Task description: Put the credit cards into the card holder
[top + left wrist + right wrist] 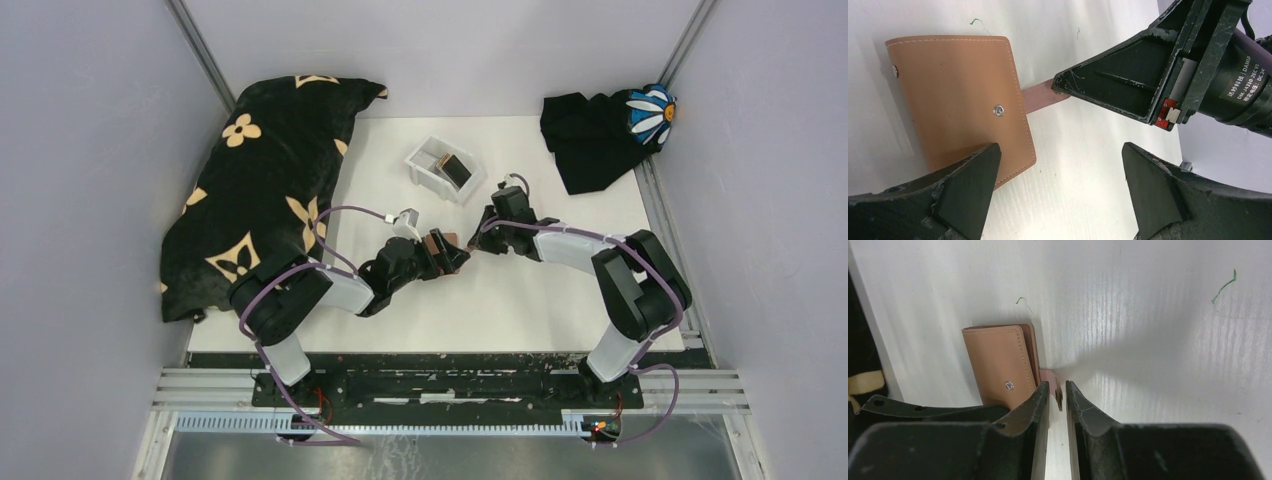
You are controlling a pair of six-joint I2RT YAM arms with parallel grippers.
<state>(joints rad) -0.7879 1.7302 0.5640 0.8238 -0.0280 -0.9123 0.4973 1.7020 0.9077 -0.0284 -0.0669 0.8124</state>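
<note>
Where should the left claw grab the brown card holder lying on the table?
Probably across its long edges, from above: the card holder lies flat and closed, its strap tab between the right claw's still-open fingers, so the open left claw can straddle the body.

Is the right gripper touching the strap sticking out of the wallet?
Touching. In the right wrist view the right gripper's fingers are closing around the strap's end; the left wrist view shows its fingertip on the strap too.
</note>
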